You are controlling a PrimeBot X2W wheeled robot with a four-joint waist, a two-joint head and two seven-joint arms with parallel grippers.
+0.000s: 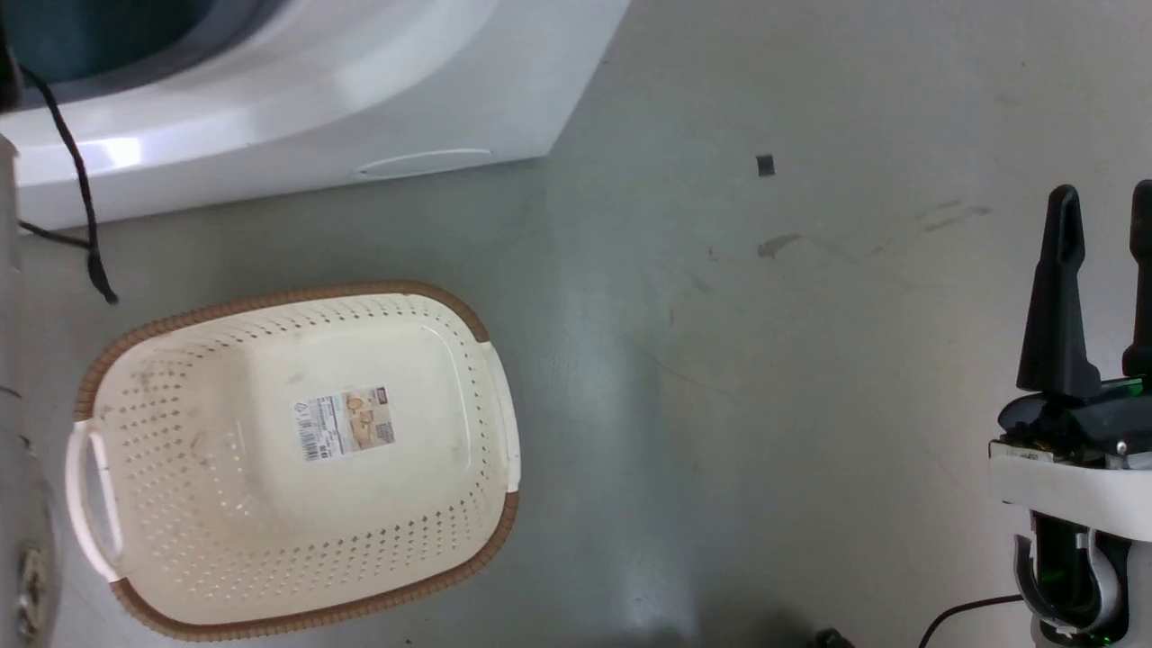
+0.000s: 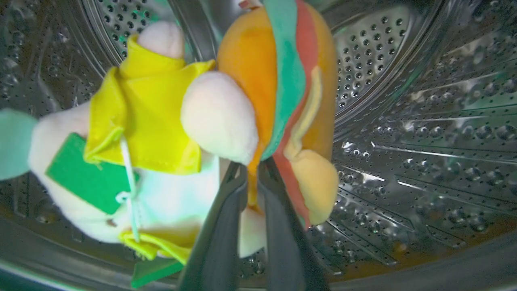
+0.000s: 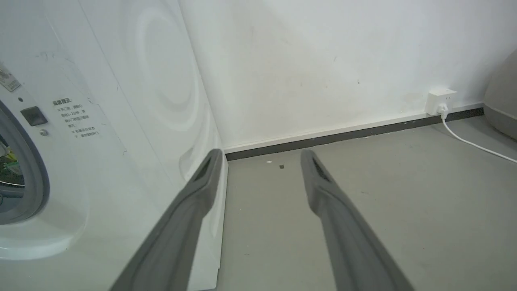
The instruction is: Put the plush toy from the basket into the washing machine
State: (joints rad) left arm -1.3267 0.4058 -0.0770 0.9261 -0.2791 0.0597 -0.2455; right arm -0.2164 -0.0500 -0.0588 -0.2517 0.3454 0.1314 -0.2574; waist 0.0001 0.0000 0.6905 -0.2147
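Note:
The plush toy [image 2: 274, 81], an orange hamburger joined to a pink figure in yellow with a green tag, hangs inside the washing machine's shiny perforated drum [image 2: 424, 121]. My left gripper [image 2: 253, 167] is shut on the burger's lower edge. The cream basket [image 1: 297, 450] with a brown rim sits on the floor with just a paper label on its bottom, in front of the white washing machine [image 1: 297, 99]. My right gripper [image 1: 1102, 207] stands open at the right with nothing between its fingers [image 3: 210, 169], beside the machine's white side [image 3: 101, 133].
A black cable [image 1: 76, 180] hangs over the machine's front at the left. A wall socket [image 3: 440, 101] with a white cord sits on the wall at the right. Grey floor [image 1: 765, 360] stretches right of the basket.

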